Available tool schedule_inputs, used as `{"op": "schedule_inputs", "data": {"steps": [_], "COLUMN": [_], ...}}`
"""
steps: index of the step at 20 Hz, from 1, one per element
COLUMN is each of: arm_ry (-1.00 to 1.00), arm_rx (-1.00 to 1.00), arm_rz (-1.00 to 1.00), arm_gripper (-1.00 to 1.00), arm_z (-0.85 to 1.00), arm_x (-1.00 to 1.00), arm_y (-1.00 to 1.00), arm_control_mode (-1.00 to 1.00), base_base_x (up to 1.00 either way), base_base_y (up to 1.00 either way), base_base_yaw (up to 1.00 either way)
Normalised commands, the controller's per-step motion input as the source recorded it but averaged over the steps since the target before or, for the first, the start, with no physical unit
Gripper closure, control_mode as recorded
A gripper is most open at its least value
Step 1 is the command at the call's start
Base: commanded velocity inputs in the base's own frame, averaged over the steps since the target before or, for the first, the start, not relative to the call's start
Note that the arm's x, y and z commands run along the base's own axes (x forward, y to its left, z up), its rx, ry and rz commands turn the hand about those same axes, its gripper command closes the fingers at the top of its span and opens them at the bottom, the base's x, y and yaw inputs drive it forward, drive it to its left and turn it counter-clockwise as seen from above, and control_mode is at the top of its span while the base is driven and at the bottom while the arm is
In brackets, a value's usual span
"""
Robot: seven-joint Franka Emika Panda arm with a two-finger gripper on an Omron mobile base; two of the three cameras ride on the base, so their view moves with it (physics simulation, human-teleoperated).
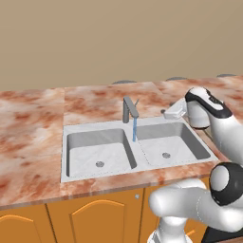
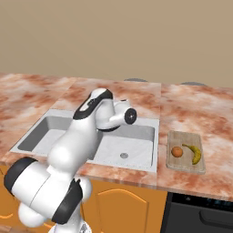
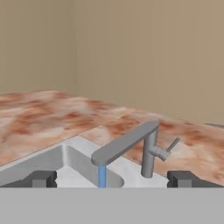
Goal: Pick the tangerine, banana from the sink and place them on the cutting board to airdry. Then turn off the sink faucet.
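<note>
Seen at a marble-patterned kitchen counter [image 1: 28, 123]: tangerine [image 2: 177, 151] and banana [image 2: 195, 153] lying side by side, close but apart, on the cutting board [image 2: 184, 165], itself resting on the counter just to the right of the sink [image 1: 95, 130] in the right base view. Tangerine placed toward the board's left half, banana toward its right, curved and running roughly front to back. Pictured with both basins of the sink bare but for a round drain [image 1: 99, 164] in each. Caught still running: a thin blue stream of water [image 1: 135, 129] dropping from the spout of the sink faucet [image 1: 129, 109] near the divider between the basins. Thin lever handle [image 3: 172, 145] angled up and away from the post. Held level above the right basin, beside the faucet and clear of it: the gripper [image 3: 112, 179], jaws spread wide and holding nothing, dark fingertips [image 3: 41, 179] framing the faucet in the hand view. Below the counter, orange cabinet doors [image 1: 95, 220].
</note>
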Motion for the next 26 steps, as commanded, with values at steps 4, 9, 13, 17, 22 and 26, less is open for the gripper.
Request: {"op": "schedule_inputs", "data": {"steps": [4, 9, 13, 17, 22, 26], "arm_ry": [0.00, 0.00, -0.04, -0.06, -0.08, 0.00], "arm_rx": [0.02, 0.01, 0.00, 0.06, 0.08, 0.05], "arm_rz": [0.04, 0.06, 0.01, 0.00, 0.00, 0.02], "arm_gripper": [-1.00, -1.00, -1.00, -1.00, -1.00, -1.00], "arm_z": [-0.03, -0.13, -0.29, -0.08, 0.00, 0.00], "arm_x": [0.32, 0.11, 0.01, 0.06, 0.07, 0.20], "arm_y": [0.03, 0.07, 0.10, 0.10, 0.02, 0.05], "arm_control_mode": [-1.00, -1.00, -1.00, -1.00, -1.00, -1.00], "base_base_x": [0.00, 0.00, 0.00, 0.00, 0.00, 0.00], "base_base_y": [0.00, 0.00, 0.00, 0.00, 0.00, 0.00], "base_base_yaw": [0.00, 0.00, 0.00, 0.00, 0.00, 0.00]}}
